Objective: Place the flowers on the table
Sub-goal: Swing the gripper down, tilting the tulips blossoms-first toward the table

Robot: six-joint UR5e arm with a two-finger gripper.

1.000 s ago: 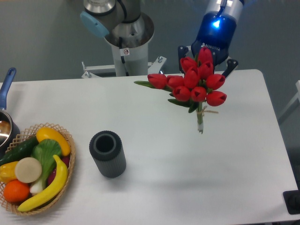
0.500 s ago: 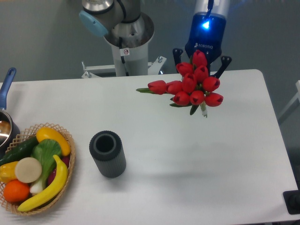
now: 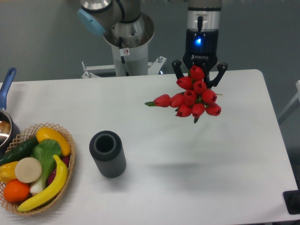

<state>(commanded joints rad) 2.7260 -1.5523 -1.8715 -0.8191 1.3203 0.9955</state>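
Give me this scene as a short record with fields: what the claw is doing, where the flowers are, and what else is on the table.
claw: two black fingers of the claw straddle the bunch from behind; the flowers hide the grip itself
flowers: bunch of red tulips with green leaves, raised over the far right part of the table, heads toward the camera
table: large white tabletop with rounded corners
vase: dark grey ribbed cylinder, upright, open top, left of centre
basket: wicker basket of toy fruit and vegetables, near left corner
pot: blue-handled pot, cut off at the left edge

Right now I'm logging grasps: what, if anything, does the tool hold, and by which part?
The tool holds the flowers above the table. The grip point is hidden behind the red blooms, so the held part cannot be told.
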